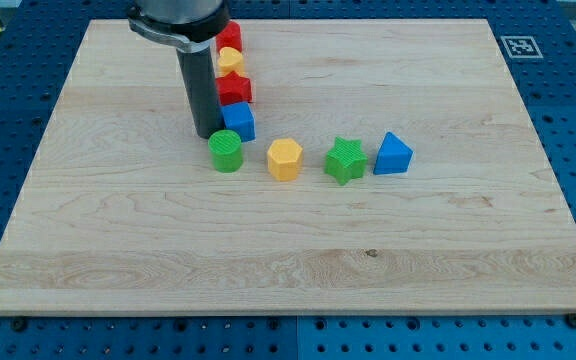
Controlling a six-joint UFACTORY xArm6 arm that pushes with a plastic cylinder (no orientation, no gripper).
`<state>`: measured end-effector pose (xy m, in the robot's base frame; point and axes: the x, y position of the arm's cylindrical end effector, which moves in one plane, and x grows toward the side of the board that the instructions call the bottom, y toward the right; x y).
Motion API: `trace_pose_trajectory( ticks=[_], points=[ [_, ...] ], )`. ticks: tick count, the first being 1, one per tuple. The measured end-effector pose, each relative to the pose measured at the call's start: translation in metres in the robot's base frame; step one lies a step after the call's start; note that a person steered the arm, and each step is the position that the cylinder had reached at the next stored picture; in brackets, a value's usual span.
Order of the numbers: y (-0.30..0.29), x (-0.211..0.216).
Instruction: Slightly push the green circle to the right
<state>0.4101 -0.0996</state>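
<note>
The green circle (226, 151) lies left of the board's middle. My tip (208, 135) stands just above and left of it, close to touching it. A blue block (239, 121) sits right beside the tip, above the green circle. To the green circle's right lie a yellow hexagon (284, 159), a green star (346, 161) and a blue triangle (393, 154), in a row.
Above the blue block a column runs toward the view's top: a red block (235, 90), a yellow block (231, 62) and a red block (230, 38). The wooden board (288, 250) lies on a blue perforated table. A fiducial marker (517, 45) sits at the board's top right corner.
</note>
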Motion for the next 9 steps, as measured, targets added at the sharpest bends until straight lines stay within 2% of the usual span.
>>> trace_pose_trajectory(
  ticks=[3, 6, 9],
  points=[
    [-0.083, 0.000],
    [-0.077, 0.013],
    [-0.014, 0.033]
  ],
)
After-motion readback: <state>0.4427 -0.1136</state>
